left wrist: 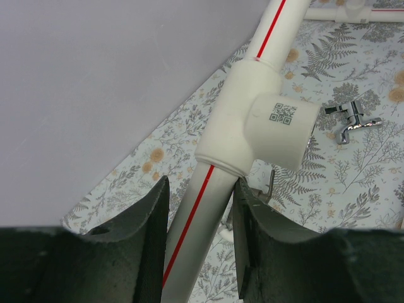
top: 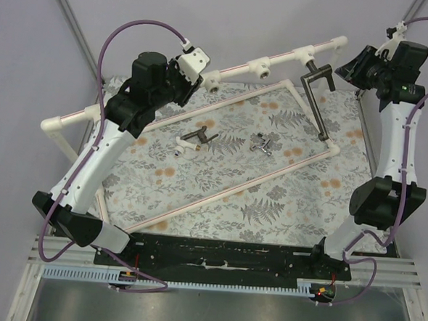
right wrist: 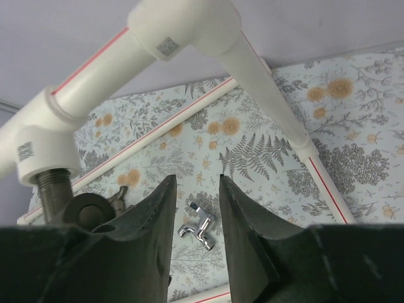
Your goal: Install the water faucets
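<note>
The dark L-shaped faucet (top: 317, 76) sits in a socket of the raised white pipe frame (top: 263, 64), its long spout hanging down. In the right wrist view its threaded end (right wrist: 53, 188) enters the socket. The shorter dark faucet with a white end (top: 198, 139) and the shiny silver faucet (top: 263, 145) lie on the floral mat. My left gripper (top: 193, 66) is shut on the frame's top pipe (left wrist: 196, 221) just below a tee socket (left wrist: 265, 129). My right gripper (top: 352, 70) is open and empty beside the L-shaped faucet; the silver faucet (right wrist: 199, 228) shows far below between its fingers (right wrist: 246, 214).
The frame's lower rectangle (top: 219, 191) lies on the floral mat (top: 284, 194). Two open sockets (top: 213, 81) face forward on the top bar. A grey wall stands behind. The silver faucet also shows in the left wrist view (left wrist: 351, 121).
</note>
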